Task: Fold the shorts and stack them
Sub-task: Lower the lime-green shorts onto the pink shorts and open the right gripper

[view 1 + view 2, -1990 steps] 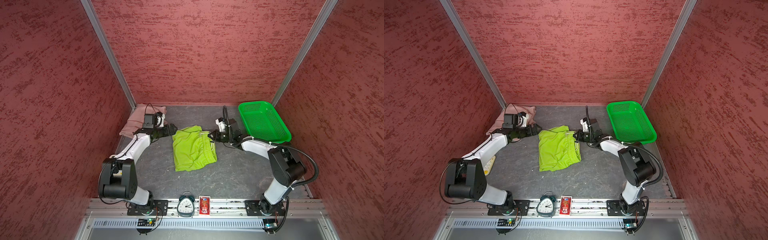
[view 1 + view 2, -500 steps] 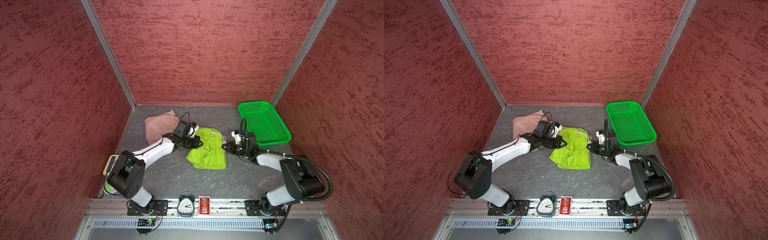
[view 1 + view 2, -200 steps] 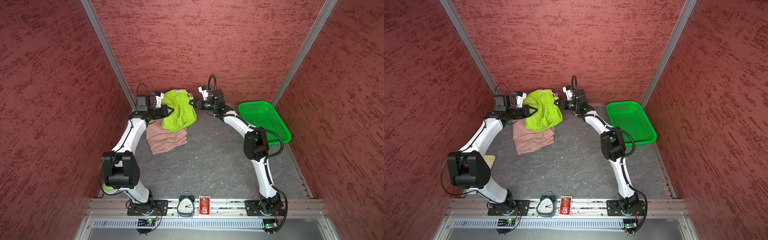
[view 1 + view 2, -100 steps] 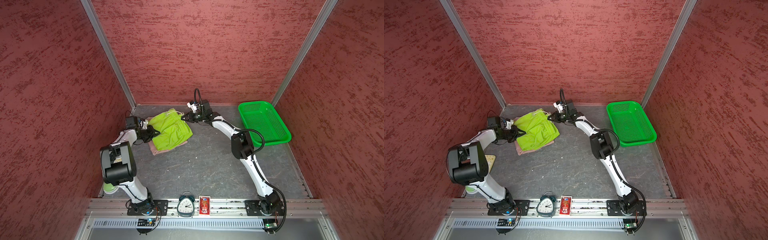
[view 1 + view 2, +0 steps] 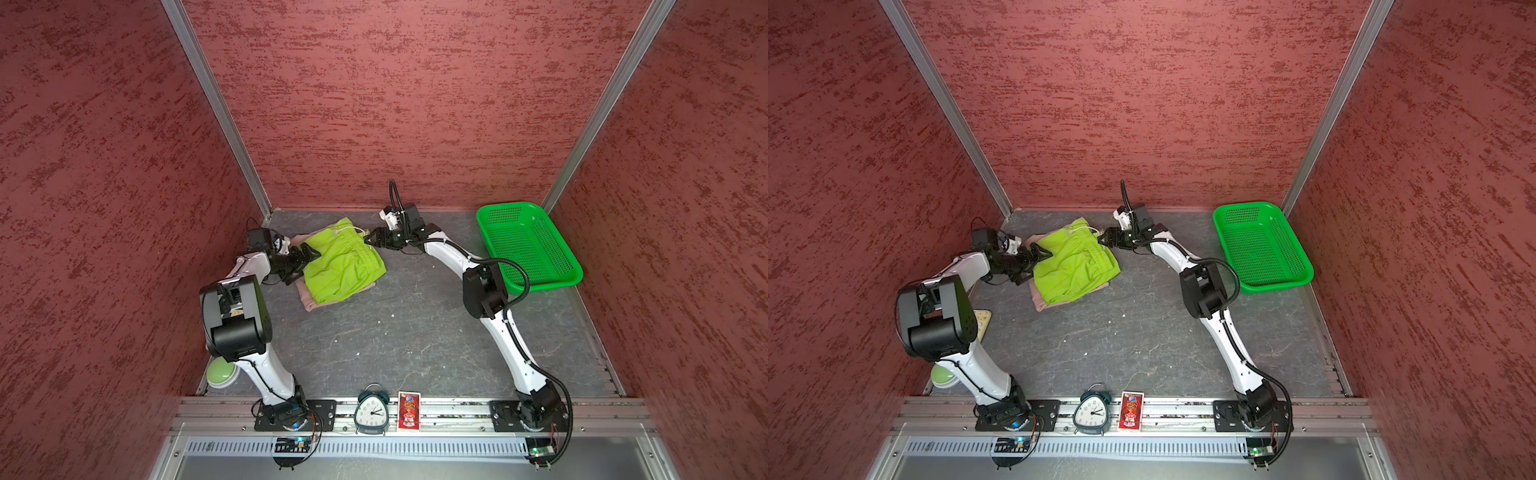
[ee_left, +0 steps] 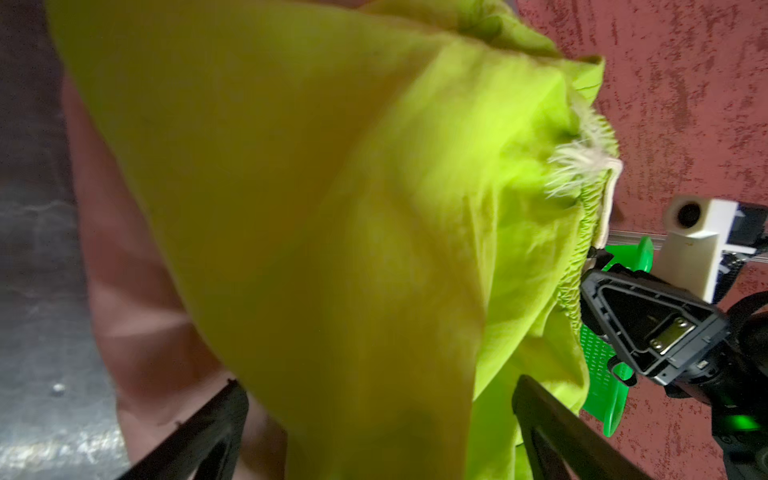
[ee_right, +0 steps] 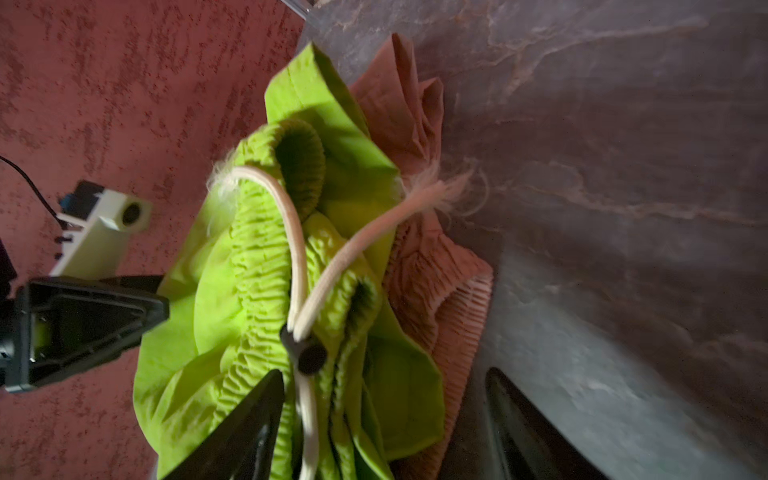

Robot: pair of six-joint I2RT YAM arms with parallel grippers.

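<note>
In both top views the lime green shorts (image 5: 340,266) (image 5: 1073,266) lie folded on top of the dusty pink shorts (image 5: 308,302) (image 5: 1041,305) at the back left of the floor. My left gripper (image 5: 306,262) (image 5: 1040,258) stands open at the stack's left edge. In the left wrist view green cloth (image 6: 332,208) lies between the spread jaws of that gripper (image 6: 376,390). My right gripper (image 5: 369,240) (image 5: 1101,240) is open at the waistband corner. In the right wrist view the gathered waistband and white drawstring (image 7: 299,266) lie between the jaws of this gripper (image 7: 382,380).
A bright green perforated basket (image 5: 536,287) (image 5: 1266,286) stands at the back right. An alarm clock (image 5: 371,409) and a red card box (image 5: 409,409) sit on the front rail. A green-and-white round object (image 5: 222,374) lies behind the left arm's base.
A second ago both grippers held the green shorts up near the back wall. The shorts came down onto the pink pair, and both grippers have opened and let go.
</note>
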